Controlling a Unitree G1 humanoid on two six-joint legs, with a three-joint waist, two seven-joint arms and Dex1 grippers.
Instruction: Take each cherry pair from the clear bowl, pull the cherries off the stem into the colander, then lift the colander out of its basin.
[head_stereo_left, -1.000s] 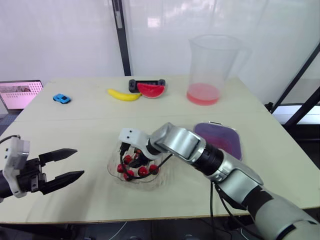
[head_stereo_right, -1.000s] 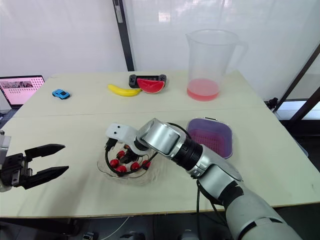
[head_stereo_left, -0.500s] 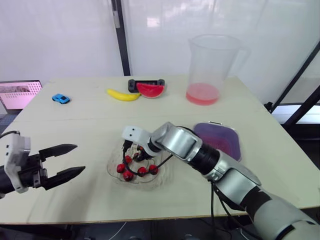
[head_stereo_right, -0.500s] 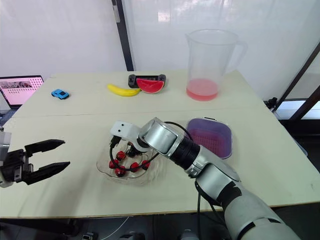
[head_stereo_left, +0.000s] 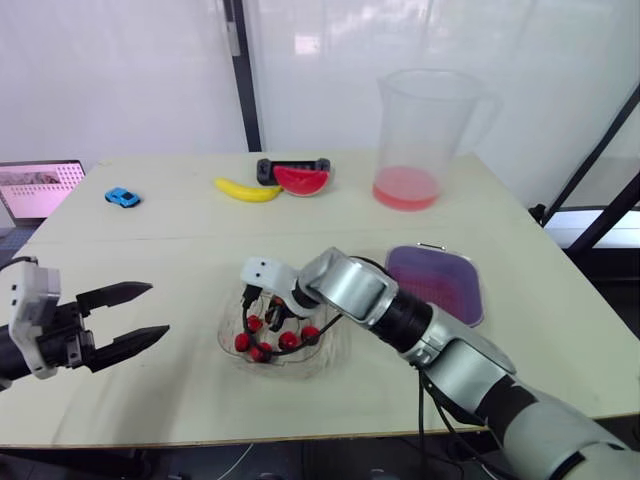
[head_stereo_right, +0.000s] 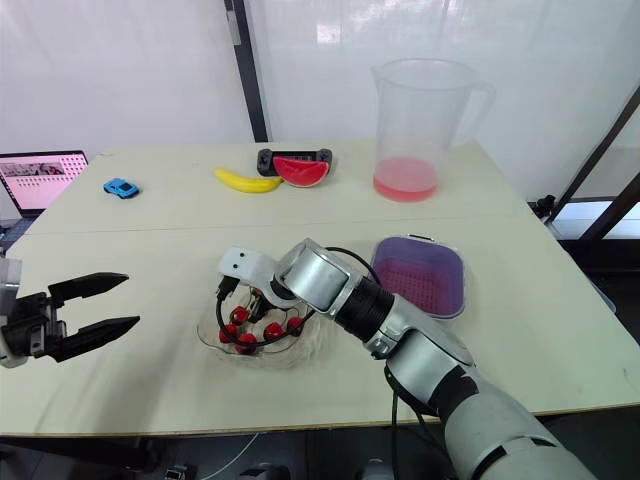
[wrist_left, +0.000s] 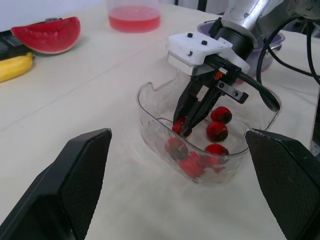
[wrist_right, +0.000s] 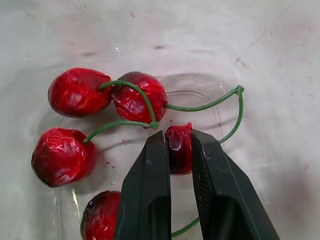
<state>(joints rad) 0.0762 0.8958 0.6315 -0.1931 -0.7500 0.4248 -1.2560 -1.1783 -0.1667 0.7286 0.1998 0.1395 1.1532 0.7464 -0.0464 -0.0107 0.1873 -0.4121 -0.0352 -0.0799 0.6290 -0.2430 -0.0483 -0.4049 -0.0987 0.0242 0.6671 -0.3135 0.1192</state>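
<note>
Right wrist view: one cherry (wrist_right: 179, 150) sat pinched between the right gripper's (wrist_left: 184, 129) fingers, low in the clear bowl (wrist_left: 150, 117). The picking step appeared in hand. Next, it likely needed lifting toward the left gripper (head_stereo_left: 158, 310), spread wide nearby, then the purple colander (head_stereo_left: 435, 280).

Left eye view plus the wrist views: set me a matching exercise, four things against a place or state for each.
1. right gripper
2. left gripper
3. colander
4. banana

A. beside the watermelon slice
B. open, holding nothing
C. shut on a cherry inside the clear bowl
D. purple, on the table to the robot's right of the bowl

Pairs: 1-C, 2-B, 3-D, 4-A
</note>
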